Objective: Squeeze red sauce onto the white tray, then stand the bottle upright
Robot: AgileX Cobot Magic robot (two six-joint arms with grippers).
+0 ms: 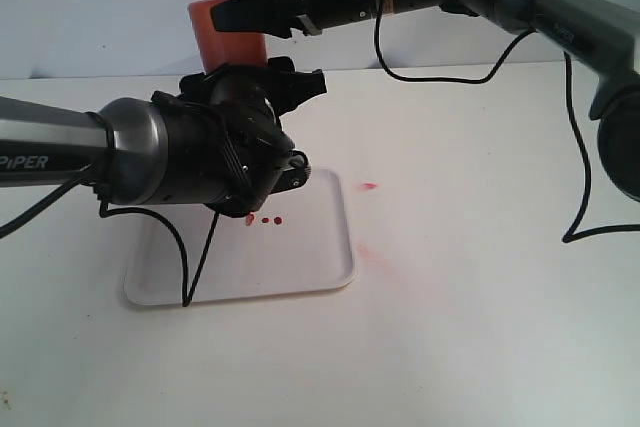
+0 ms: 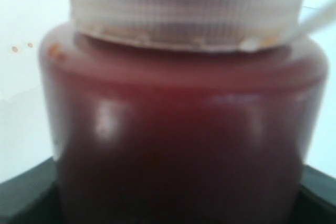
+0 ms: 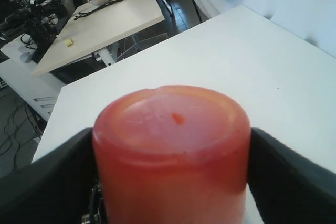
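Ext. view, not R wrist: sauce drops [image 1: 265, 220] on white tray [image 1: 300, 269]; L gripper [image 1: 258, 75] tight on bottle [image 1: 232, 42], R gripper [image 3: 172, 171] unclear.

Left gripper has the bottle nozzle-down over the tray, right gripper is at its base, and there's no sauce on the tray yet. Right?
Not quite: the tray is not clean. The exterior view shows a few small red drops on it, below the bottle. The rest stands.

A robotics lab: white worktable [image 1: 480, 327], another cable-strewn bench [image 3: 100, 30] with equipment [image 3: 34, 6] beyond.
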